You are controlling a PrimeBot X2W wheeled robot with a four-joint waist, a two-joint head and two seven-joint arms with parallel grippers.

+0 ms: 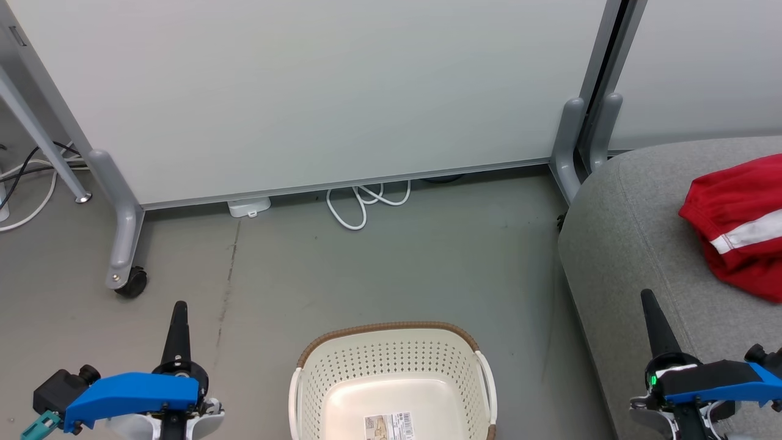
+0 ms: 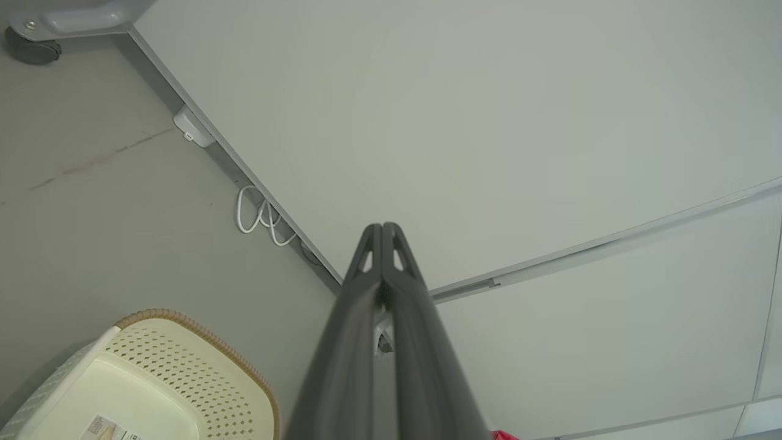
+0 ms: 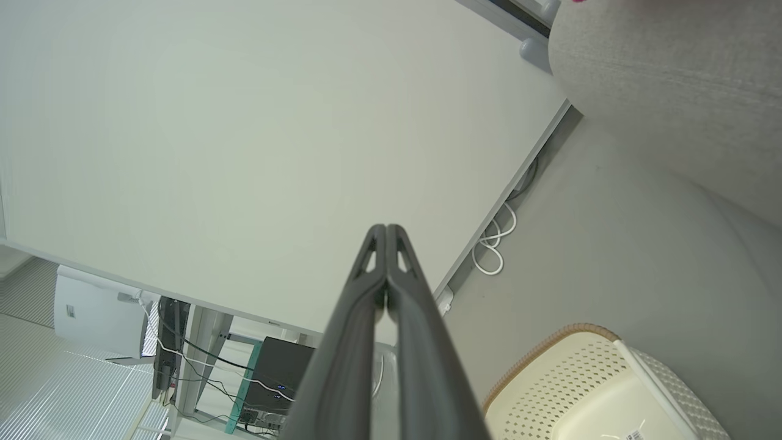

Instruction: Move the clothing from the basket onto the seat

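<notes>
The cream-white perforated basket (image 1: 391, 373) stands on the floor at the bottom centre of the head view, its inside bare except for a label. It also appears as the basket (image 2: 153, 379) and the basket (image 3: 586, 391) in the wrist views. Red clothing (image 1: 739, 223) with a white stripe lies on the grey seat (image 1: 635, 226) at the right. My left gripper (image 1: 179, 305) is shut and holds nothing, left of the basket. My right gripper (image 1: 646, 296) is shut and holds nothing, over the seat's front left part. The left gripper (image 2: 382, 227) and right gripper (image 3: 386, 227) show their fingers pressed together.
A pale partition panel (image 1: 317, 91) on grey legs with a castor (image 1: 131, 282) stands behind the basket. White cable (image 1: 363, 205) loops on the floor under it. More cables (image 1: 30, 177) lie at the far left. Grey floor (image 1: 391, 269) lies between panel, basket and seat.
</notes>
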